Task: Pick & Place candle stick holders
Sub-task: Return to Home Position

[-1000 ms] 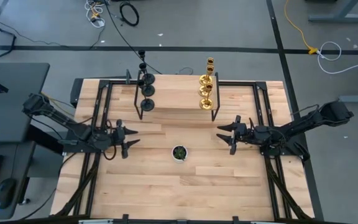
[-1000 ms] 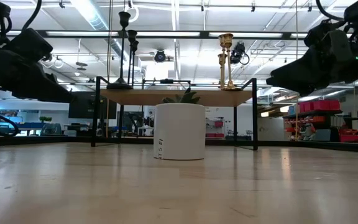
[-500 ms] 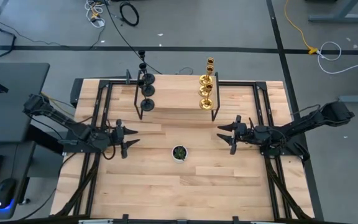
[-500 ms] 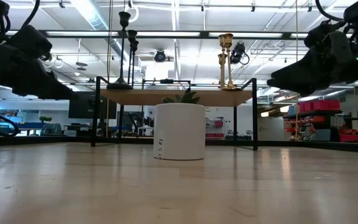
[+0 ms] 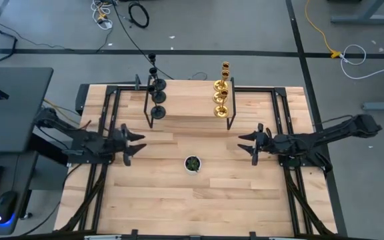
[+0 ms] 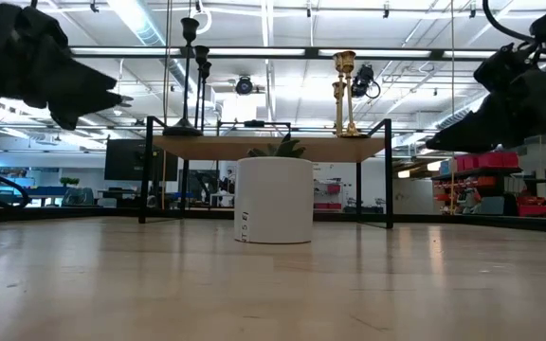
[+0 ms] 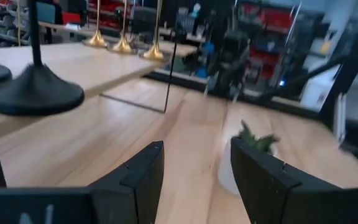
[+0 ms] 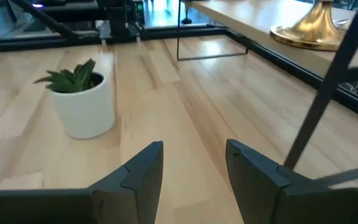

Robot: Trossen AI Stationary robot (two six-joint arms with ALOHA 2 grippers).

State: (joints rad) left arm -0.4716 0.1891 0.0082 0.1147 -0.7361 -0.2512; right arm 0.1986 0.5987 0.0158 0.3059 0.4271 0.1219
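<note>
Your left gripper and right gripper, both spread and empty, are held above the table. All six candle stick holders stand on the shelf ahead of them, so placing looks finished.

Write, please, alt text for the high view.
Seen from above, a shelf at the table's far edge carries three black candle stick holders at its left end and three gold holders at its right end. The left gripper and right gripper hang open and empty on either side of a small potted plant.
</note>
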